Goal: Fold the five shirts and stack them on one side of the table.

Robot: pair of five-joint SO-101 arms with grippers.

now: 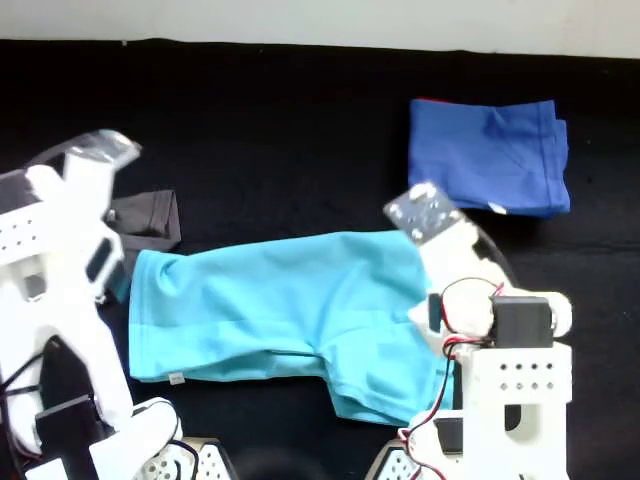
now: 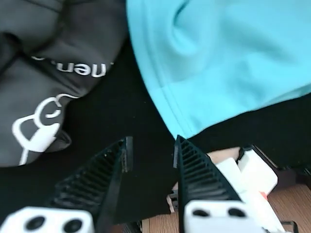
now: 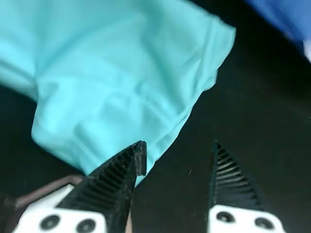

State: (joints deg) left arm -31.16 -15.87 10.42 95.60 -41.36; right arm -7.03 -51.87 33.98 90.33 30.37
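Bright even light, glare on the white arms [image 1: 60, 260], faint shadows on the black table [image 1: 280, 130]

Left arm [image 1: 60, 300] at the left of the high view and right arm [image 1: 505, 340] at the right, both stretched forward from their bases at the near edge. The left gripper [image 2: 153, 145] points downward with its jaws parted. The right gripper [image 3: 178, 148] likewise points downward, jaws spread apart.

White lettering [image 2: 74, 68] and a looped white emblem [image 2: 38, 124] stand on the dark grey shirt [image 2: 43, 34], cut off by folds; no word reads whole
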